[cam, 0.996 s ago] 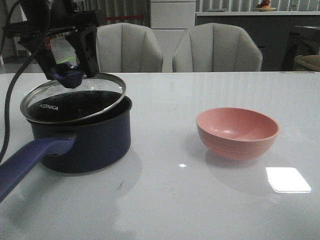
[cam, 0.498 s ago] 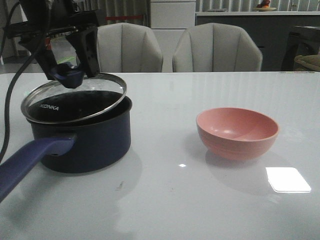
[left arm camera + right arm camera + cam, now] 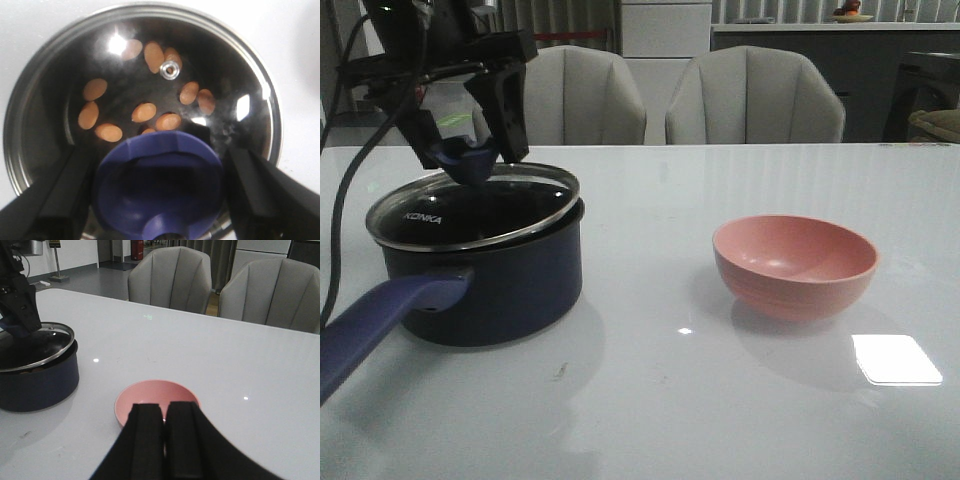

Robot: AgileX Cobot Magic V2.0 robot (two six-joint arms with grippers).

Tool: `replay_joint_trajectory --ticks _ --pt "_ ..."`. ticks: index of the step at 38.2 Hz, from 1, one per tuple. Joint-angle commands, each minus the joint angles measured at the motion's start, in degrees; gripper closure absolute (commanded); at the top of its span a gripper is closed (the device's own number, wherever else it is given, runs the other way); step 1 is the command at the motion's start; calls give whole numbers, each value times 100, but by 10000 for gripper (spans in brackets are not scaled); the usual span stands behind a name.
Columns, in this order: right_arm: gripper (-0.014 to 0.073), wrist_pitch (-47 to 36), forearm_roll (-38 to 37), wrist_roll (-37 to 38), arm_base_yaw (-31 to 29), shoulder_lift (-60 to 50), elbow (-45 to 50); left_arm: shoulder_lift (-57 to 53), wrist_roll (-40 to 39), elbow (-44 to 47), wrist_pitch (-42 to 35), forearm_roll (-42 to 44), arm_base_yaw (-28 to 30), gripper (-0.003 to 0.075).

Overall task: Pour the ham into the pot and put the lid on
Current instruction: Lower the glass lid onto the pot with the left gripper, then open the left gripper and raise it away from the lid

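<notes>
**Lid on pot, ham under glass**

My L gripper [image 3: 467, 150] was up over the pot [image 3: 485, 280] at the table's left, fingers [image 3: 508, 110] spread either side of the blue knob [image 3: 470, 160]. Jaws looked slightly wider than the knob in the wrist view; I couldn't tell whether the pads actually touched it.

The lid [image 3: 470, 208] sat on the pot rim, a bit tilted, higher at the back-right edge. One lid: round glass, steel rim, white "KONKA" lettering at its front-left, small steel vent eyelet [image 3: 170, 69] in the glass. One pot: dark navy, nearly black, w/ one long purple-blue handle [image 3: 380, 315] pointing toward the front-left corner.

Ham [image 3: 144, 112] lay inside on the pot's dark floor, seen thru the glass: thin oval orange-pink slices, scattered flat, mostly apart, a couple overlapping. I counted approx 10 visible; the knob hid part of the floor.

Further right, well apart from the pot, stood one pink bowl [image 3: 795, 265], upright.

My R gripper [image 3: 164, 430] hung back short of that bowl, fingers pressed together w/ nothing between them.

Behind the white table [image 3: 650, 400] stood two grey chairs [image 3: 755, 95].
</notes>
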Motion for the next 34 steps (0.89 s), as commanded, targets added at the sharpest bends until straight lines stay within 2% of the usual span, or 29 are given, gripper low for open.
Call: replay_joint_trajectory --ticks 1,14,21,34 --pt "435 -437 1 -45 16 33 -157 -188 0 -182 198 -65 -133 167" --pt "435 -437 1 -45 16 33 -157 -120 0 -195 198 98 -133 166" --pt "435 -437 1 -45 16 33 -157 -169 0 -496 198 -40 -133 166" --pt "435 -437 1 -45 16 33 -157 -798 0 -570 198 337 -133 169"
